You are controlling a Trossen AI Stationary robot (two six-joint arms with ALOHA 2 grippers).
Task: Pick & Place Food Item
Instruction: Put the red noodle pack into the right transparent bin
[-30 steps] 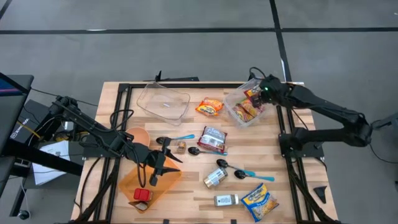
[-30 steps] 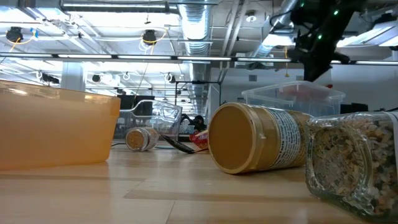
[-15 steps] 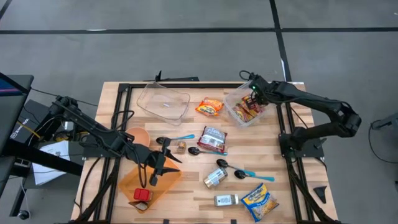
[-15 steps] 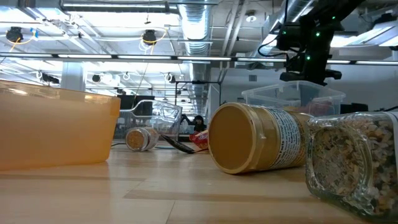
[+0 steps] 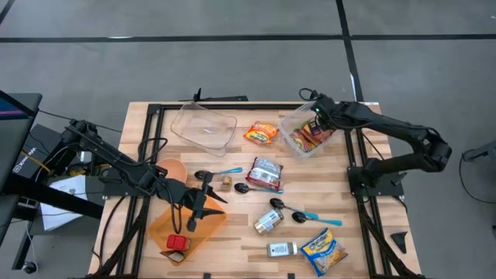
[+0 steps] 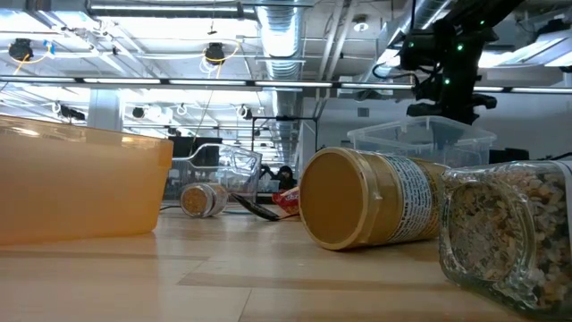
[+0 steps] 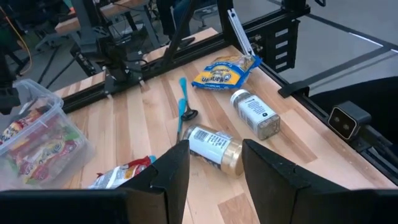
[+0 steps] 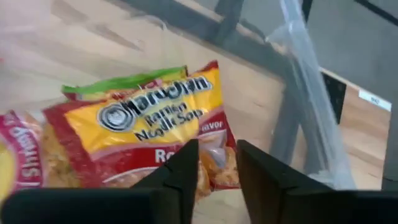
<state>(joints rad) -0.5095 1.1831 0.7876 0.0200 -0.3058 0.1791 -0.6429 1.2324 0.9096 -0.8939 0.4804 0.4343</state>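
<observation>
Bare wood lies between the clear tub and orange bowl; spoons and jars crowd the middle.

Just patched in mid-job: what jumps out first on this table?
The right gripper hangs over the clear bin at the table's far right, its fingers parted just above a Maruchan ramen packet lying inside. The left gripper waits, open, over the orange tray at the near left.
</observation>
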